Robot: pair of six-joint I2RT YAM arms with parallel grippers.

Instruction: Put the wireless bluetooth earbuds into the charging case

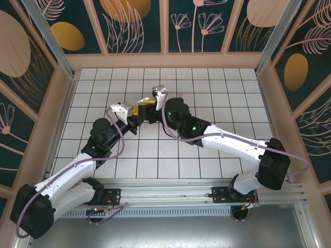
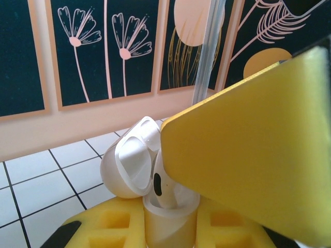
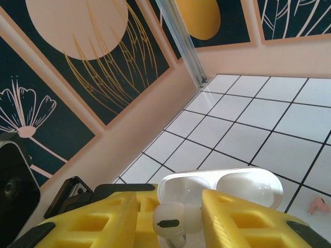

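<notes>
The white charging case [image 2: 169,223] stands upright, its lid [image 2: 128,161] hinged open, and my left gripper [image 2: 170,230] is shut on its base. A white earbud [image 2: 162,184] sits stem-down in the case. In the right wrist view the same earbud [image 3: 178,221] lies between the yellow fingers of my right gripper [image 3: 170,206], whose jaws stand slightly apart, with a small gap at the left finger [image 3: 111,217]. The open lid [image 3: 227,187] shows just behind. A salmon-pink earbud [image 3: 317,206] lies on the tiles to the right. From above, both grippers [image 1: 144,107] meet mid-table.
White grid tiles [image 1: 207,88] cover the table, with patterned walls [image 1: 134,26] on three sides. My right gripper's yellow finger [image 2: 253,139] looms close over the case in the left wrist view. The left arm [image 1: 101,137] and right arm [image 1: 207,132] reach in from the near edge.
</notes>
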